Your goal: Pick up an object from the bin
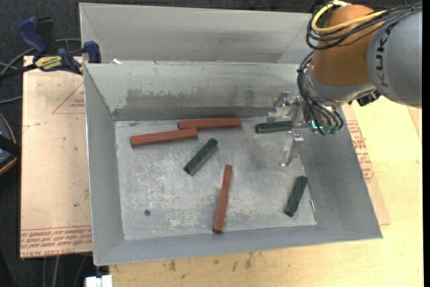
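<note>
dark green bar (272,126) by the bin's (195,87) back wall ends between the gripper's (291,131) wide-spread fingers, ungripped, with bare floor in front.

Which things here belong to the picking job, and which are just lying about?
Job in hand: the bin; the green stick at the back right, beside the jaws.
Lying about: green stick in the middle; green stick at the front right; three red sticks.
</note>
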